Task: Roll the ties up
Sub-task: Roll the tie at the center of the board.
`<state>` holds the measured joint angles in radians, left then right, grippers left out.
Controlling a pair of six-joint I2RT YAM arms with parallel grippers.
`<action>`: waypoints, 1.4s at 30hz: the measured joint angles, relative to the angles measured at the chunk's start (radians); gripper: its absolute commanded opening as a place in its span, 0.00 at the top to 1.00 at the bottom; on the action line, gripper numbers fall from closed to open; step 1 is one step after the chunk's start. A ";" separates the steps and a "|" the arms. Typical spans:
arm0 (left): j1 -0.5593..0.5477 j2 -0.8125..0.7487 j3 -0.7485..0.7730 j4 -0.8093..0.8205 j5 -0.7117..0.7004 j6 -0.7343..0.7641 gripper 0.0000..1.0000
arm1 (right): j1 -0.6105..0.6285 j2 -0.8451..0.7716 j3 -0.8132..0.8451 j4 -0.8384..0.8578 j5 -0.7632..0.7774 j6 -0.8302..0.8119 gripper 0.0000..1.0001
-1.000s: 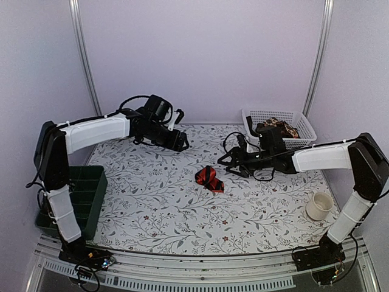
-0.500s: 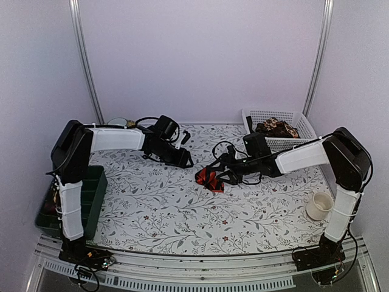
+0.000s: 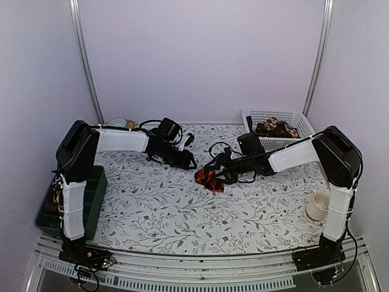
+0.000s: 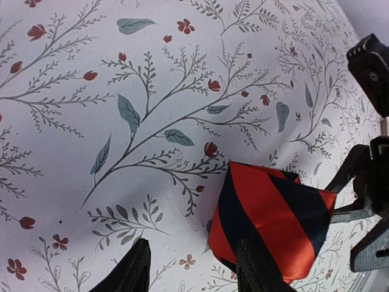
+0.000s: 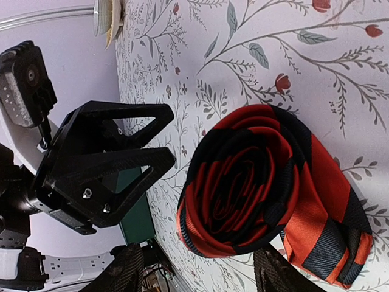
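One rolled red-and-black tie (image 3: 209, 179) is laid on the flowered cloth (image 3: 152, 213), well apart from the white basket (image 3: 276, 112). On its basket side, the right gripper (image 3: 222, 170) is held closest, jaws apart; the left gripper (image 3: 190, 162), jaws also apart, is opposite.

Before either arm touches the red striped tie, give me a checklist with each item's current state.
1. The red striped tie is rolled into a coil on the table: ok.
2. The left tool is open and holding nothing: ok.
3. The right tool is open, with the coil just ahead: ok.
4. There is a gap between the two tools: ok.
5. The coil's outer end is tucked in: no.
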<state>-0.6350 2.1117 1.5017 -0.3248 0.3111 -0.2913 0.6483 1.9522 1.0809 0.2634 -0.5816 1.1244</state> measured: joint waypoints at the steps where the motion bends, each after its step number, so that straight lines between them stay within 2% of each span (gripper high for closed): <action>1: -0.002 0.000 0.003 0.000 0.000 0.002 0.53 | 0.001 0.005 0.005 0.000 0.000 0.004 0.39; 12: -0.039 0.033 0.012 0.011 0.023 0.010 0.61 | 0.002 0.039 0.012 -0.007 0.005 0.024 0.41; 19: -0.058 0.034 0.023 0.017 0.032 0.011 0.62 | 0.004 0.046 0.012 -0.016 0.011 0.024 0.54; 25: -0.068 0.034 0.032 0.018 0.043 0.011 0.60 | 0.004 0.052 0.011 -0.024 0.011 0.019 0.60; 27: -0.068 0.034 0.033 0.017 0.047 0.014 0.55 | 0.004 0.052 0.011 -0.029 0.011 0.012 0.61; 29: -0.068 0.034 0.033 0.013 0.047 0.031 0.46 | 0.004 0.054 0.011 -0.032 0.010 0.002 0.63; 30: -0.063 0.033 0.033 0.009 0.047 0.045 0.38 | 0.003 0.057 0.011 -0.033 0.006 -0.004 0.64; 32: -0.055 0.029 0.033 -0.005 0.045 0.081 0.12 | -0.002 0.065 0.009 -0.033 -0.002 -0.020 0.65; 33: -0.050 0.025 0.033 -0.014 0.039 0.110 0.03 | -0.005 0.069 0.006 -0.033 -0.006 -0.026 0.65; 35: -0.035 0.018 0.039 -0.041 0.024 0.169 0.00 | -0.013 0.077 -0.002 -0.034 -0.019 -0.043 0.66; 42: 0.020 0.013 0.145 -0.179 0.022 0.488 0.00 | -0.047 0.102 -0.002 -0.039 -0.087 -0.113 0.66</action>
<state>-0.6147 2.1250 1.6463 -0.5034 0.3328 0.1970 0.6014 2.0544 1.0786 0.2245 -0.6685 1.0115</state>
